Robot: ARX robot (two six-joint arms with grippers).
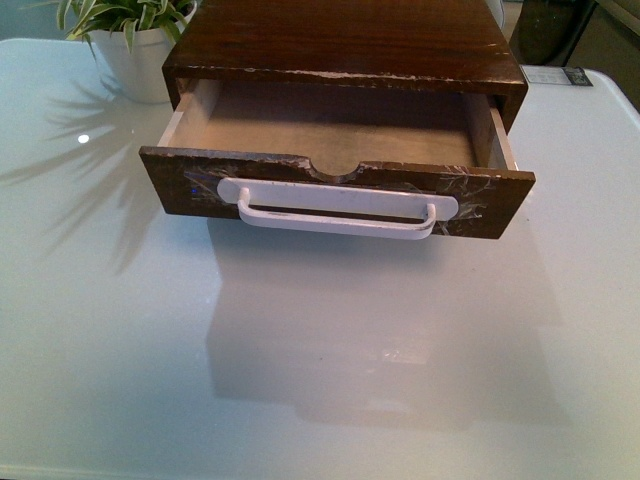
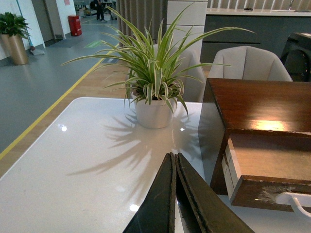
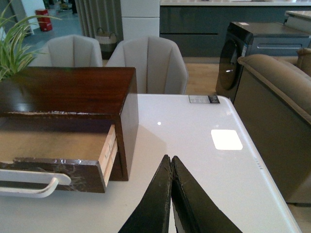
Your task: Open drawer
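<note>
The dark brown wooden drawer [image 1: 335,195] stands pulled out of its cabinet [image 1: 345,45], its pale inside bare. Its long white bar handle [image 1: 335,212] runs across the scuffed front, under a semicircular notch. Neither arm shows in the front view. My left gripper [image 2: 174,156] is shut and holds nothing; it hovers over the table to the left of the drawer [image 2: 269,182]. My right gripper [image 3: 170,158] is shut and holds nothing as well, and it hangs over the table to the right of the drawer [image 3: 56,162], clear of the handle [image 3: 29,183].
A potted spider plant [image 1: 135,40] stands at the back left beside the cabinet. The white glossy table [image 1: 320,370] stretches toward me in front of the drawer. Chairs [image 3: 148,63] and a sofa [image 3: 279,111] stand beyond the table's far and right edges.
</note>
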